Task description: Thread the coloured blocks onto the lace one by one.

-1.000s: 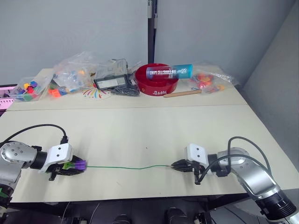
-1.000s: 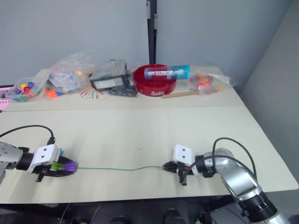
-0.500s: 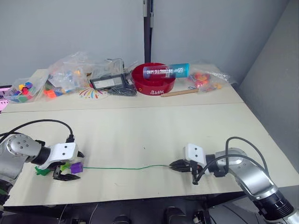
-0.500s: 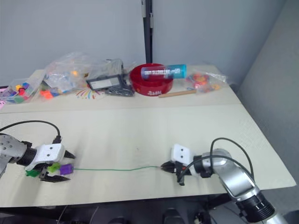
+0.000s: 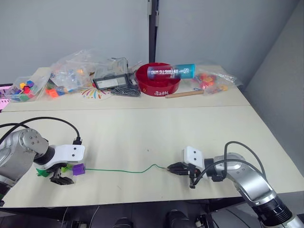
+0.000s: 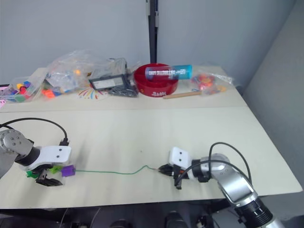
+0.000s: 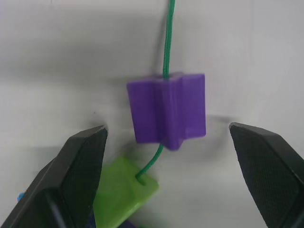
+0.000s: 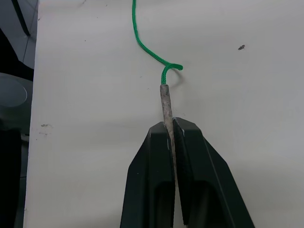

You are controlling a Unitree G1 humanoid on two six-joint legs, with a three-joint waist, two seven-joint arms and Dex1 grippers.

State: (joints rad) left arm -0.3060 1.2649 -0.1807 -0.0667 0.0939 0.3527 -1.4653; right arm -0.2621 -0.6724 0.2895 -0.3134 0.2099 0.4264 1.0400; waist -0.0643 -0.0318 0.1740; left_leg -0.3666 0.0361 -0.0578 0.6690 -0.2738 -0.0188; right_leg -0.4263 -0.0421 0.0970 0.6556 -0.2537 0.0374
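Robot lab or test room, not a home. Plain grey partition walls (image 5: 71, 33) with a dark vertical post (image 5: 153, 33) at the seam, no decor. Two cream tables (image 5: 142, 128) pushed together, join line visible across the middle. Back table is a prop dump: clear bags of bright toy pieces (image 5: 71, 76), another bag (image 5: 213, 80) at the right, a red bowl (image 5: 159, 80) with a blue-capped tube (image 5: 171, 72) lying across it, a black-framed device (image 5: 111, 80), a wooden stick (image 5: 185, 94). Black cables (image 5: 47, 121) run loose over the front table. Looks like a staged manipulation data-collection bench.
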